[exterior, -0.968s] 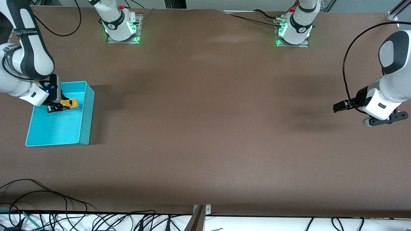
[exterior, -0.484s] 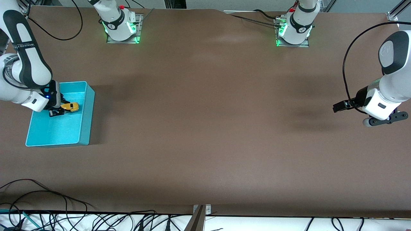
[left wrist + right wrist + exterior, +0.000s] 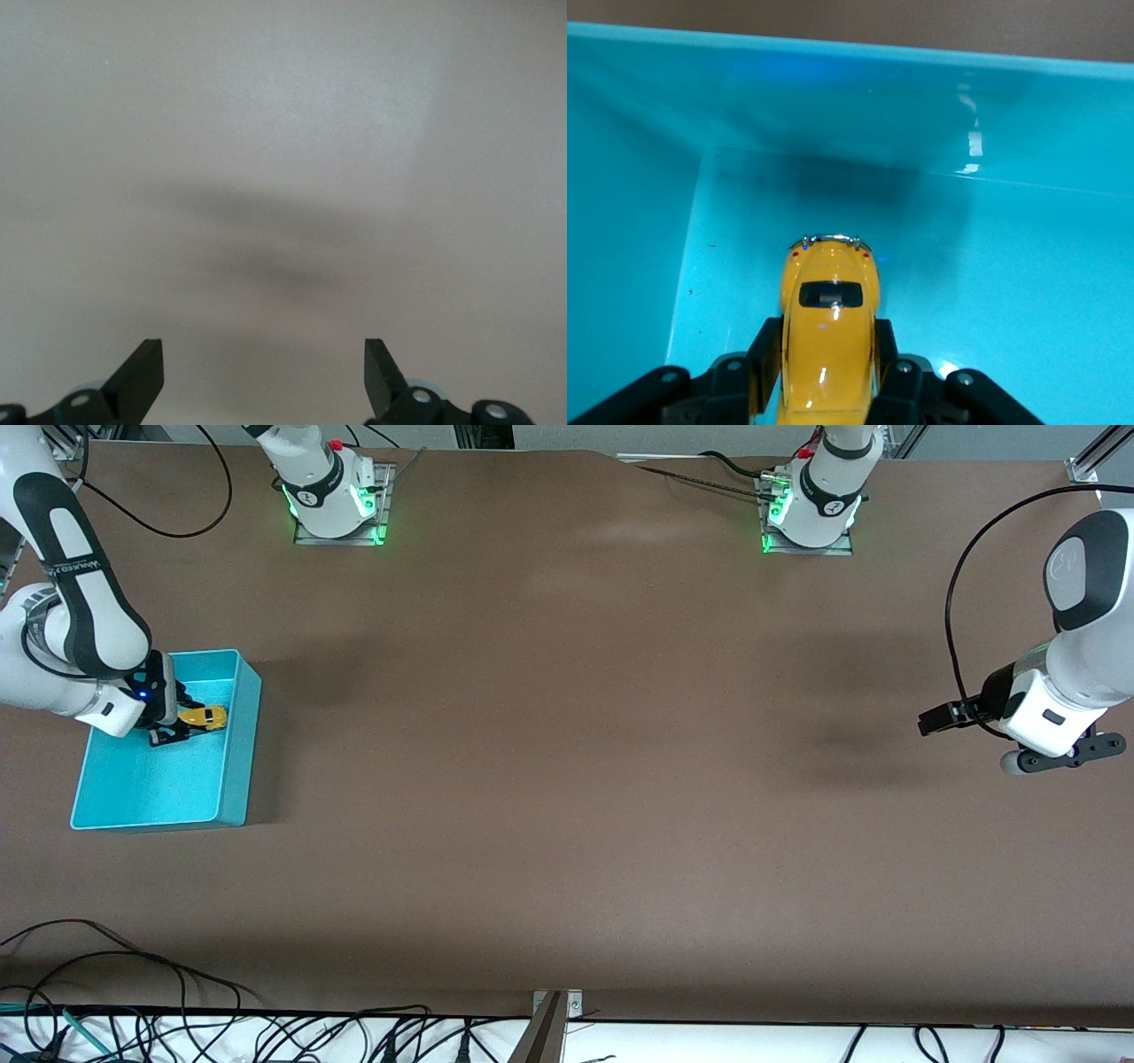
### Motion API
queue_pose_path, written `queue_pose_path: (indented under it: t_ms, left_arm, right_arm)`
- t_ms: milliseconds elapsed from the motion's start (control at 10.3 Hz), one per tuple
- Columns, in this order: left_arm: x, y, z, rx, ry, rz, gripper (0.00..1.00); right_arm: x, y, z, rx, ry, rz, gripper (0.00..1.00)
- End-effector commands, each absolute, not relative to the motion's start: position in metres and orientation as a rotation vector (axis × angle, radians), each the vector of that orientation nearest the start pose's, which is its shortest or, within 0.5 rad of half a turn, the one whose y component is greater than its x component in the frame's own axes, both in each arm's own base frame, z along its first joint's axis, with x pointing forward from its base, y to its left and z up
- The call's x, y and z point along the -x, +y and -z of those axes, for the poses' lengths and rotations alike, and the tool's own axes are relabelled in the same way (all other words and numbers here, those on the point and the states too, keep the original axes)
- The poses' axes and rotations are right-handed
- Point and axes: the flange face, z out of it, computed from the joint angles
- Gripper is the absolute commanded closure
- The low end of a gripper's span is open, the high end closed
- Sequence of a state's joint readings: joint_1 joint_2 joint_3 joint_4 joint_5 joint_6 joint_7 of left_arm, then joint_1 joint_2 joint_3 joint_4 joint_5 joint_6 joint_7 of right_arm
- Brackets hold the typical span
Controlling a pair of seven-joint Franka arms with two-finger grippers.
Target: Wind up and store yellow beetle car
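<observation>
Right gripper point(image 3: 829, 372), inside the turquoise bin point(image 3: 232, 762): 2 fingers pinch the flanks of the yellow beetle car point(image 3: 828, 332), its long axis running straight out from the jaws toward the bin wall ahead, low over the floor. Left gripper point(image 3: 264, 376): spread, holding nothing, waiting over bare table point(image 3: 567, 779) at the left arm's end, well apart from the car.

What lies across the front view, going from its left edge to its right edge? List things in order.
Right gripper, shut on the small yellow beetle car, inside the turquoise plastic bin → bare brown table → left gripper, open, waiting over the table at the left arm's end.
</observation>
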State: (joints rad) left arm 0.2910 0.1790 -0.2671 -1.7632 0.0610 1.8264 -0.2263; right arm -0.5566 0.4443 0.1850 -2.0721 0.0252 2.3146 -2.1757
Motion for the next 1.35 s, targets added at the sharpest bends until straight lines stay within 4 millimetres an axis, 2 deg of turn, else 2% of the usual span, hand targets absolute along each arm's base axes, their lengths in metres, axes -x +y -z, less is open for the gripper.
queue_pose_path:
  t_ms: [0, 194, 290, 484, 677, 774, 871, 968, 1065, 1161, 1258]
  left_arm:
    - [-0.599, 0.028, -0.456, 3.079, -0.323, -0.174, 0.0]
    - [-0.599, 0.028, -0.456, 3.079, -0.323, -0.174, 0.0]
    - [-0.599, 0.028, -0.456, 3.079, -0.323, -0.174, 0.0]
    - [-0.599, 0.028, -0.457, 3.081, -0.326, -0.172, 0.0]
    - [-0.598, 0.027, -0.457, 3.079, -0.334, -0.188, 0.0]
    - [-0.596, 0.027, -0.456, 3.074, -0.331, -0.216, 0.0]
    - [-0.596, 0.027, -0.456, 3.074, -0.329, -0.219, 0.0]
    - [-0.596, 0.028, -0.456, 3.074, -0.329, -0.217, 0.0]
    - [-0.596, 0.028, -0.456, 3.074, -0.329, -0.217, 0.0]
    - [-0.596, 0.028, -0.456, 3.074, -0.327, -0.219, 0.0]
    - [-0.596, 0.028, -0.456, 3.075, -0.327, -0.217, 0.0]
  right_arm:
    - [-0.53, -0.218, -0.203, -2.167, 2.576, -0.12, 0.0]
    - [-0.533, -0.219, -0.213, -2.192, 2.57, -0.145, 0.0]
    - [-0.536, -0.219, -0.226, -2.213, 2.572, -0.146, 0.0]
    - [-0.539, -0.209, -0.271, -2.252, 2.521, -0.16, 0.0]
    - [-0.541, -0.195, -0.308, -2.363, 2.382, -0.133, 0.0]
    - [-0.545, -0.18, -0.324, -2.431, 2.281, -0.12, 0.0]
    - [-0.549, -0.162, -0.35, -2.523, 2.118, -0.111, 0.0]
    - [-0.55, -0.139, -0.381, -2.643, 1.896, -0.114, 0.0]
    - [-0.551, -0.118, -0.403, -2.758, 1.679, -0.125, 0.0]
    - [-0.549, -0.098, -0.421, -2.805, 1.562, -0.136, 0.0]
    - [-0.538, -0.086, -0.436, -2.87, 1.449, -0.111, 0.0]
